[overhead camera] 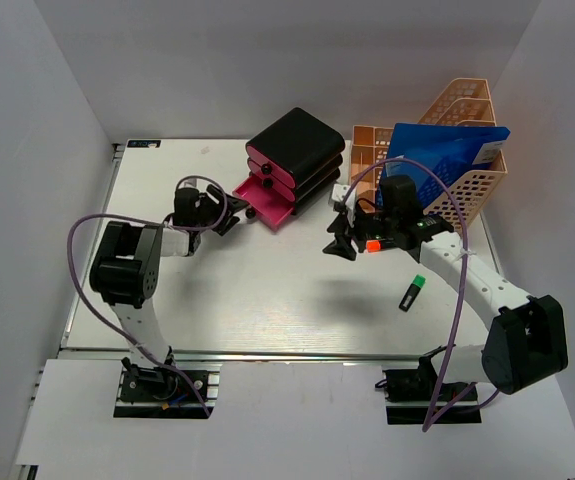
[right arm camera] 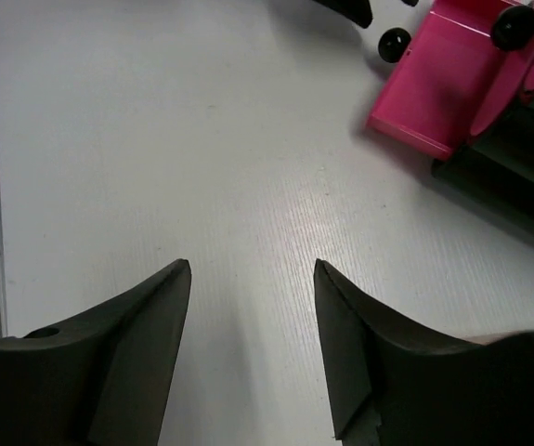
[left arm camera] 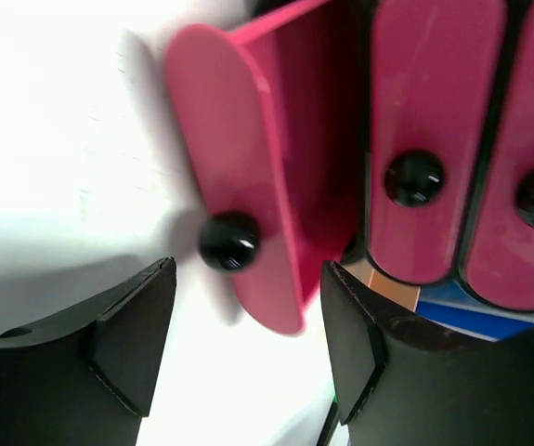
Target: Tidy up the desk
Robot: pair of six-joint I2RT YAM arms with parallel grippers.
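Hovering over the white bench, the left end effector has its jaws spread and grips nothing. Just ahead of its fingertips, roughly in line with the gap, sits the black knob of a pink drawer. The drawer is pulled out of the black-and-pink drawer box, and the knob looks clear of both fingers.

The right end effector is also spread and empty, with bare bench directly beneath it. The same drawer lies ahead of it and off to its right. Behind this end effector, beside its arm, a dark marker with a green cap lies flat on the bench. On the bench's far side stands a peach mesh file rack holding a blue folder.

A small label at the bench's far corner, beyond the left end effector, is too small to read. No other writing is legible.
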